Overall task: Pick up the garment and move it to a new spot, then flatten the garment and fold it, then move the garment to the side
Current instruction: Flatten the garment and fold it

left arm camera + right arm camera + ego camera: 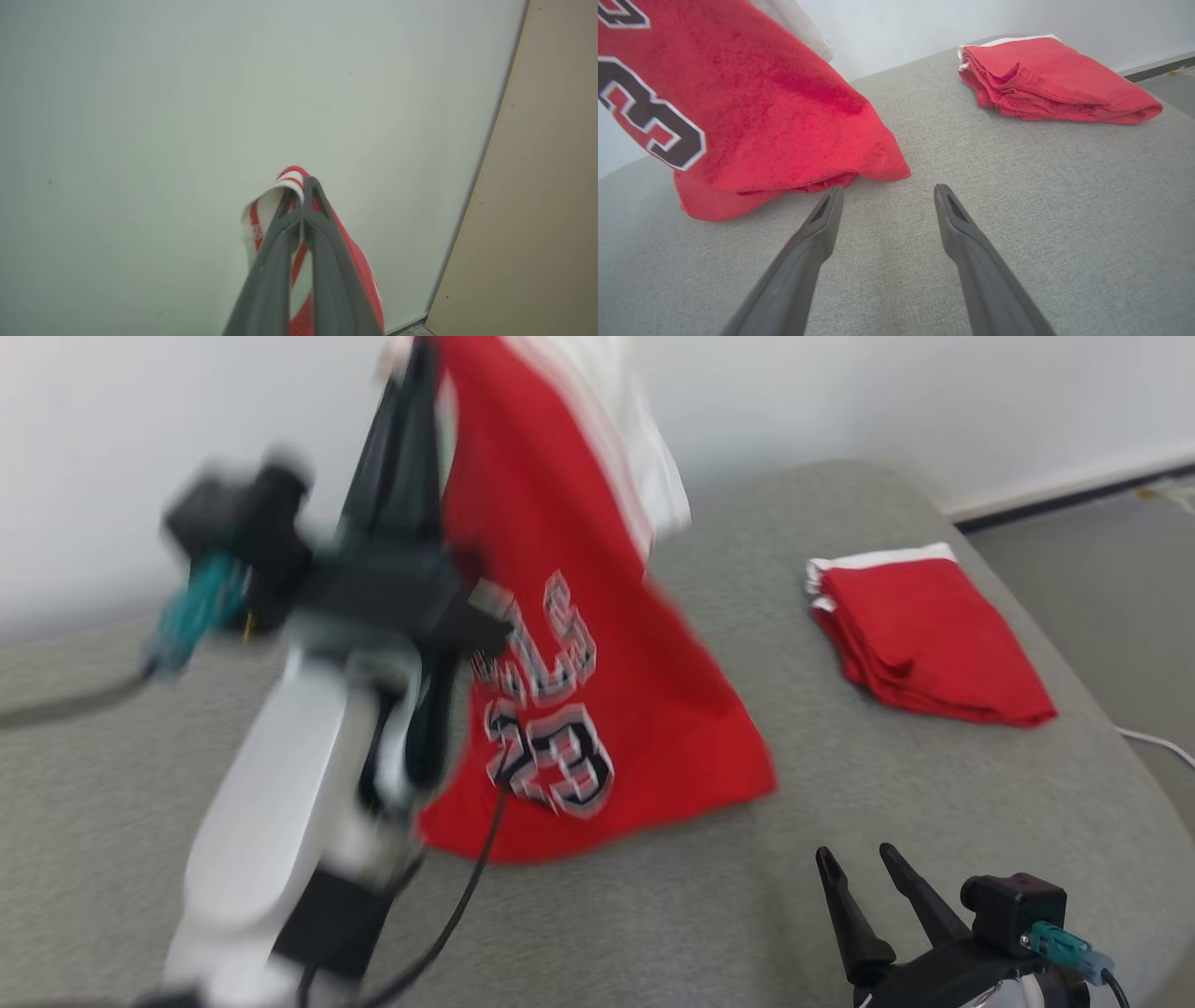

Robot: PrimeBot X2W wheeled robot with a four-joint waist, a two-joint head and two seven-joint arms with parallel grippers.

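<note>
The garment [597,644] is a red jersey with white striped trim and the number 23. It hangs from my raised left gripper [417,353], and its lower hem rests on the grey cushion [840,784]. In the left wrist view the left gripper [303,184] is shut on the garment's [362,266] red-and-white trimmed edge, against a pale wall. My right gripper [854,851] stands open low at the front right with nothing between its fingers. In the right wrist view the right gripper [887,189] points at bare cushion just right of the garment's [775,116] hem.
A second red garment [924,635], folded, lies at the back right of the cushion, and it is also seen in the right wrist view [1055,79]. The cushion's rounded edge drops to grey floor [1120,579] at the right. A white wall [840,392] stands behind.
</note>
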